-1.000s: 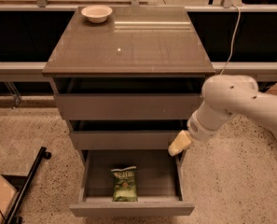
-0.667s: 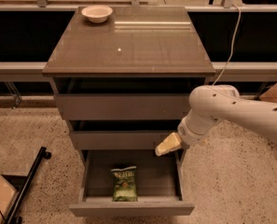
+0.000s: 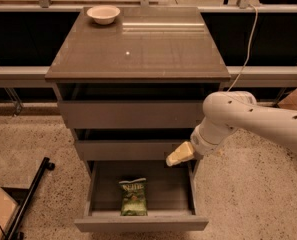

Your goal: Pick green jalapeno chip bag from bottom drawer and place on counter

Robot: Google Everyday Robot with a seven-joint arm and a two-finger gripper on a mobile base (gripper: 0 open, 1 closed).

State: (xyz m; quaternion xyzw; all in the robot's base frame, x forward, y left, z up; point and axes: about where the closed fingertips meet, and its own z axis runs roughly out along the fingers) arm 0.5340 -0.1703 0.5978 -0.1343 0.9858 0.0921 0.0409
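The green jalapeno chip bag (image 3: pixel 133 198) lies flat on the floor of the open bottom drawer (image 3: pixel 175 194), near its front panel. The counter (image 3: pixel 143 46) is the glossy grey-brown top of the cabinet. My gripper (image 3: pixel 178 155) hangs from the white arm at the right, over the drawer's back right part, above and to the right of the bag and apart from it.
A white bowl (image 3: pixel 103 14) sits at the counter's back left corner. The two upper drawers (image 3: pixel 133 114) are slightly pulled out. A black pole (image 3: pixel 28 199) lies on the speckled floor at the left. A cardboard box (image 3: pixel 294 100) stands at the far right.
My arm has come down a little, with the gripper still near the back right of the open bottom drawer. The bag has not moved.
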